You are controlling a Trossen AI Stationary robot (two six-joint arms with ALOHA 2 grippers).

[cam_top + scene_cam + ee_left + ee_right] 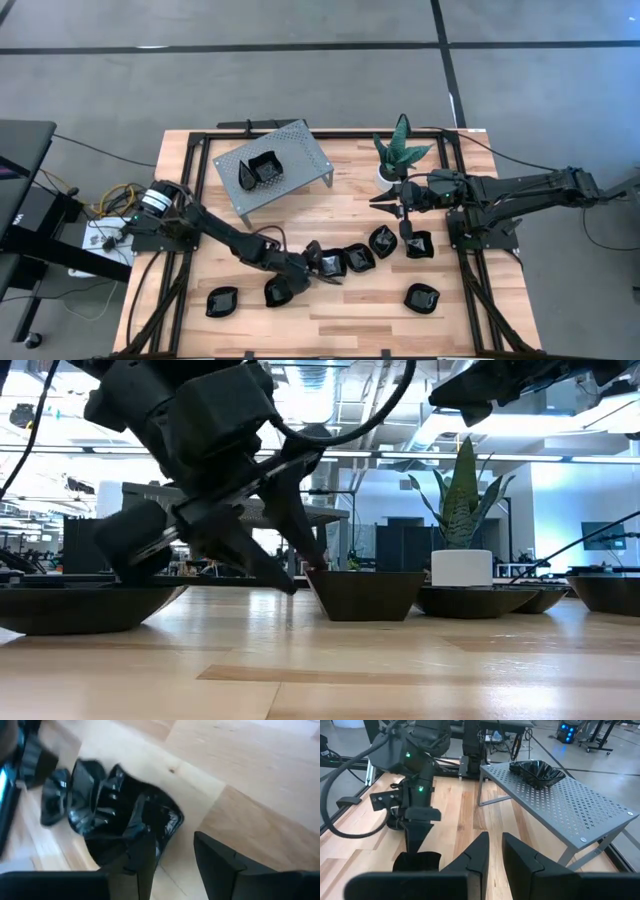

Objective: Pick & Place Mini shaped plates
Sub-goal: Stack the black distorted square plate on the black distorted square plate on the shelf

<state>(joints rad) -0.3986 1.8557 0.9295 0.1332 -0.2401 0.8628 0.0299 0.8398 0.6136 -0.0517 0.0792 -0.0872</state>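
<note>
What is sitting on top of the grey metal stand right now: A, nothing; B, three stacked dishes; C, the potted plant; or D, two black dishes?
D: two black dishes rest on the perforated grey stand, while the plant stands on the table beside it.

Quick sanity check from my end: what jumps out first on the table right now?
The left gripper sits low near the table's middle, fingers open, at the left end of a row of black plates. Two plates already sit on the grey stand at the far side. The right gripper hovers beside the plant, nothing in it.
</note>
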